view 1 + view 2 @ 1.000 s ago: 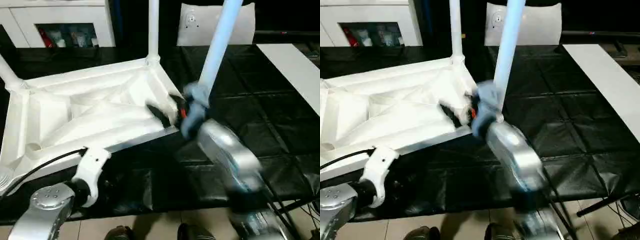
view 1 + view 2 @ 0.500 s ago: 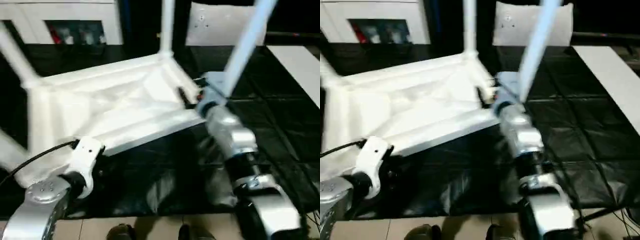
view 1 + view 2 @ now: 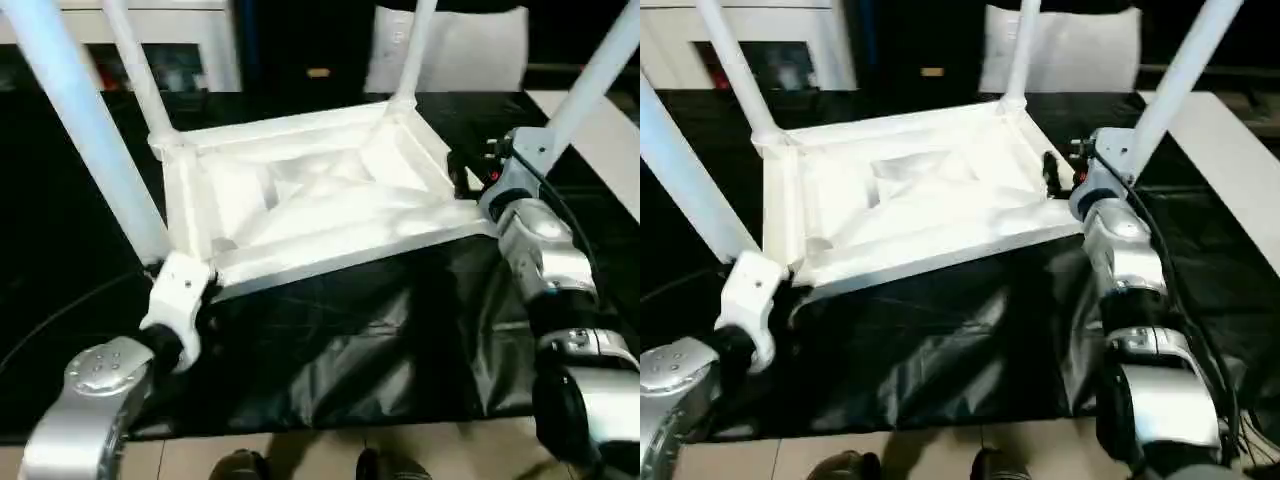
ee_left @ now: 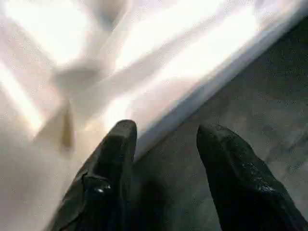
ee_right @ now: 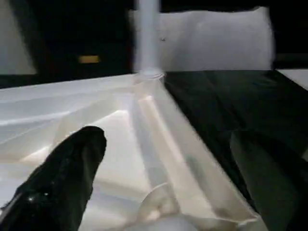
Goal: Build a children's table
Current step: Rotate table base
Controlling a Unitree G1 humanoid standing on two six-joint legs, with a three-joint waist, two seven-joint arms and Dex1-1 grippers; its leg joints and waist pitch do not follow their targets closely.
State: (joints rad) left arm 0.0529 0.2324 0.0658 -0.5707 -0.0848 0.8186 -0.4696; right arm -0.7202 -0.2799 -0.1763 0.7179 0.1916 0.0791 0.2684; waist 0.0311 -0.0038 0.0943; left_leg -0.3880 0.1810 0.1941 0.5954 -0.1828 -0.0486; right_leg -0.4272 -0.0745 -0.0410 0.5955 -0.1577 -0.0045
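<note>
Black sheeting [image 3: 380, 340] covers the work surface, creased and bunched at the near edge. On it lies the white plastic tabletop [image 3: 310, 200], upside down, its ribbed underside facing up and its near long edge lifted off the sheeting. Four white legs stand up from its corners: near left leg [image 3: 85, 130], far left leg [image 3: 135, 65], far right leg [image 3: 412, 50] and near right leg [image 3: 595, 75], all leaning somewhat rather than plumb.

Behind the table stands a white cabinet [image 3: 190, 45] with glass doors, and a pale cushion-like shape [image 3: 470, 50] sits to its right. A flat white board [image 3: 610, 150] lies on the sheeting at far right.

At the near left corner, the left gripper [image 4: 166, 137] has its fingers [image 4: 118, 144] half apart with the tabletop's rim running between them; one finger lies over the white underside, the other over the dark sheeting, but whether they press on the rim I cannot tell. At the near right corner, the right gripper [image 5: 168, 159] stands wide open, one finger [image 5: 72, 163] inside over the ribs and the other outside the edge, the rim between them without visible contact
</note>
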